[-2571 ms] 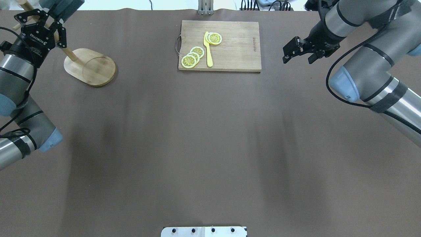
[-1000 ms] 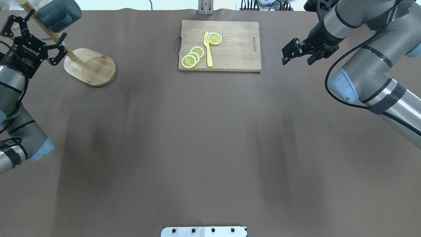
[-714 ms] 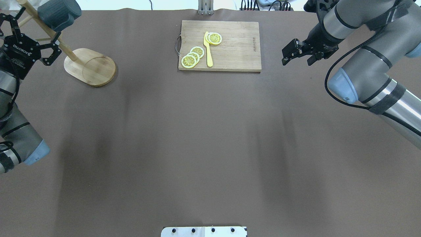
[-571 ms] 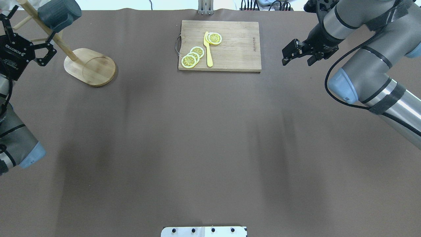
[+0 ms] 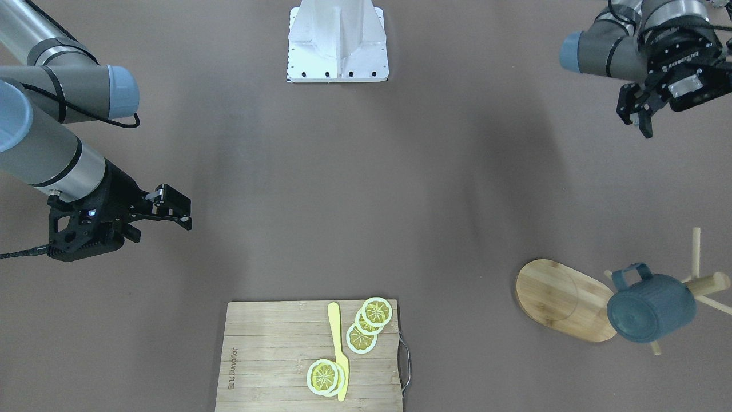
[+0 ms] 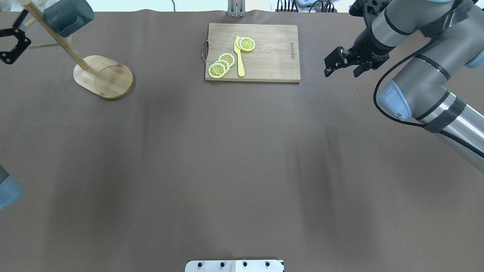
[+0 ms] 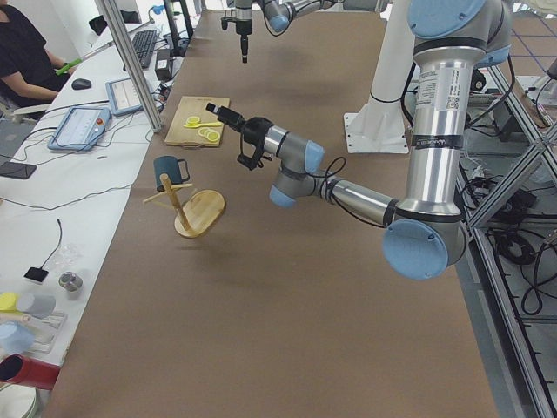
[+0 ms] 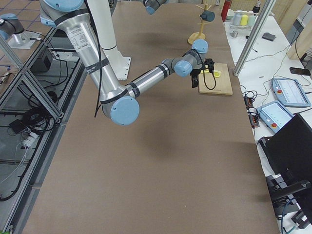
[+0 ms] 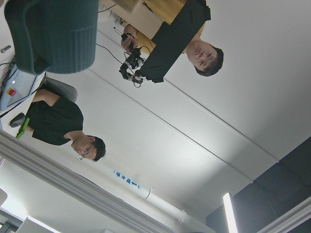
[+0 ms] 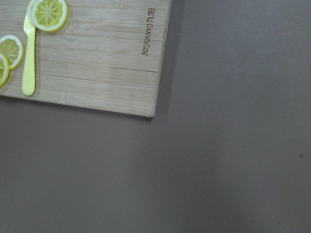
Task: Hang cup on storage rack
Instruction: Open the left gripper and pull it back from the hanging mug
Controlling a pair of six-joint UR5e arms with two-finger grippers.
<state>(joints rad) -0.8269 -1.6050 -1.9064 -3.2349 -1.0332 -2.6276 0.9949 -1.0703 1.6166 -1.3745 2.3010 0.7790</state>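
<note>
The dark teal cup [image 5: 652, 309] hangs by its handle on a peg of the bamboo storage rack [image 5: 563, 300], at the table's far left corner. It also shows in the overhead view [image 6: 68, 17], above the rack's oval base [image 6: 104, 77], and fills the top left of the left wrist view [image 9: 53, 34]. My left gripper [image 5: 636, 117] is open and empty, well away from the rack, on the robot's side of it. My right gripper [image 6: 329, 67] is open and empty, hovering just right of the cutting board.
A slatted cutting board [image 6: 264, 56] lies at the back middle with lemon slices [image 6: 221, 65] and a yellow knife [image 6: 239, 56]. The white robot base plate [image 5: 337, 40] is at the near edge. Operators sit beyond the table's far side.
My left arm has drawn back to the left and toward the robot, nearly out of the overhead view. The cup stays hanging on the rack. The right arm has barely moved.
</note>
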